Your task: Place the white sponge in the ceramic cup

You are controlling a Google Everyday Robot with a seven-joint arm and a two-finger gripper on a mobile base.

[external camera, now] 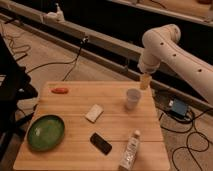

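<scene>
tan and blunt, the gripper [145, 81] is hanging at the end of the white arm [165, 47] over the far right edge of the wooden tabletop [75, 152], just behind and above the ceramic cup [132, 98]. the sponge is not in it, and whether it is spread or closed i cannot tell. the cup is standing upright near that edge, mouth up; nothing is poking above its rim, and the inside is too dim to read. the white sponge [94, 113] is lying flat near the middle of the tabletop, left of the cup, apart from it and turned at a slant. i am judging it light, soft and springy, likely to squash rather than slip, so gripping it across the shorter width near the middle, gently, is looking safest. the cup's mouth is looking narrow against the sponge's length, so it is probably needing to go in end first, and a light cup could be tipping if nudged. farther out, a green bowl [62, 127] is sitting empty at the front left, a black phone [100, 143] and a clear bottle [130, 152] are lying near the front, and a small red thing [60, 90] is resting at the far left.
</scene>
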